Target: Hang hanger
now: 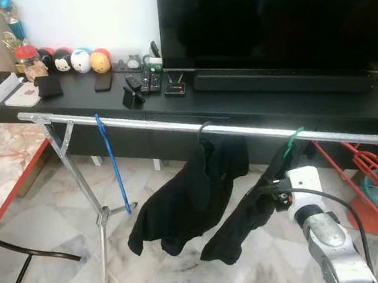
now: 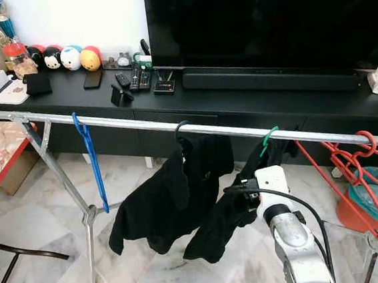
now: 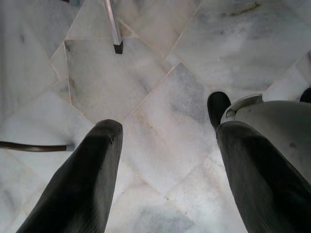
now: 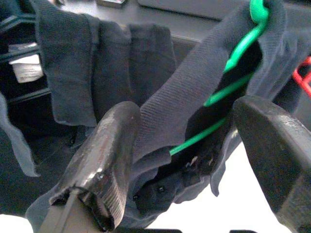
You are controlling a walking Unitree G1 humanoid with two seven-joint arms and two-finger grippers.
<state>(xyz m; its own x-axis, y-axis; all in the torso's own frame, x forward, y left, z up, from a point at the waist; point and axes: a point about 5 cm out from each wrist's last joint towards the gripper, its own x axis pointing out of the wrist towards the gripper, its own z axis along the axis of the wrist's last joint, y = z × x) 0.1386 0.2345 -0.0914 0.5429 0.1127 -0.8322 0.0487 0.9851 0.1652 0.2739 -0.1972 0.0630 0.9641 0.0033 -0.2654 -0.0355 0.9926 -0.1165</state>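
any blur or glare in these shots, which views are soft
Left eye view: sharp and evenly lit, faint reflections on the dark TV screen. Right wrist view: the right gripper fingers are close and soft, the green hanger crisper. Left wrist view: left gripper fingers blurred, marble floor in focus.

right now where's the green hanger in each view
Left eye view: green hanger hooked on the metal rail, right of centre, above the right tool's wrist.
Right eye view: hooked on the rail, right of centre.
Left wrist view: marble floor between that tool's fingers; no hanger.
Right wrist view: upper right, inside the dark garment, between the fingers.
Shared landmark: that dark garment.
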